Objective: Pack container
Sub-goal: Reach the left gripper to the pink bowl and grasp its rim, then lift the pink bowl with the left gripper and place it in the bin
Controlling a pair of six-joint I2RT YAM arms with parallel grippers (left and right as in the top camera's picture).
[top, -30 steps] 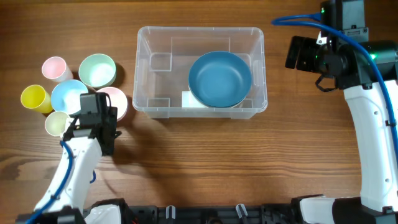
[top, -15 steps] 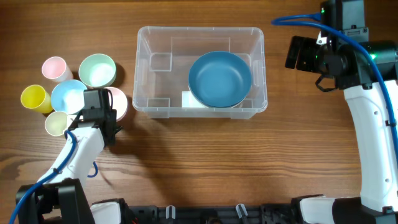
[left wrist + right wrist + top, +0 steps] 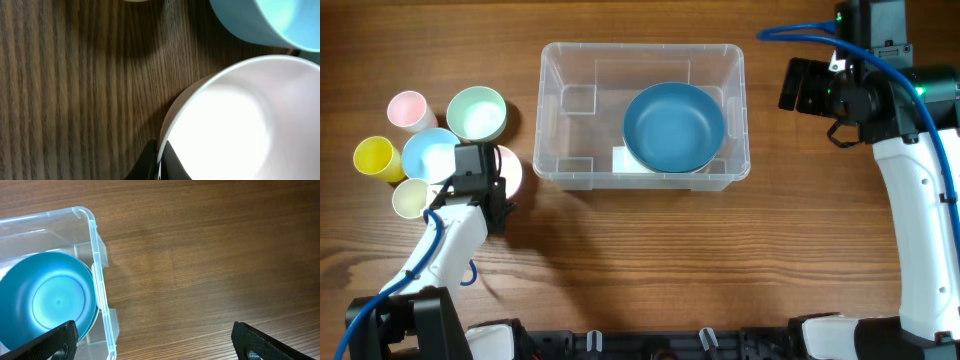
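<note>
The clear container [image 3: 645, 52] stands at the table's middle back, with a big blue bowl [image 3: 673, 126] inside on its right. The same container wall [image 3: 97, 270] and blue bowl [image 3: 50, 297] show in the right wrist view. At the left, my left gripper [image 3: 492, 182] is shut on the rim of a pink bowl [image 3: 512, 165]. In the left wrist view, that gripper [image 3: 159, 164] pinches the bowl's thin edge, one finger inside and one outside the pink bowl [image 3: 235, 125]. My right gripper [image 3: 157, 340] hangs open over bare wood, right of the container.
Clustered at the left are a light-blue bowl [image 3: 428, 152], a green bowl [image 3: 477, 112], a pink cup [image 3: 407, 108], a yellow cup [image 3: 375, 158] and a pale cup [image 3: 410, 198]. The light-blue bowl [image 3: 265, 20] sits close beside the pink one.
My left gripper has closed from open onto the pink bowl's rim after edging slightly toward it. The right arm has not moved.
</note>
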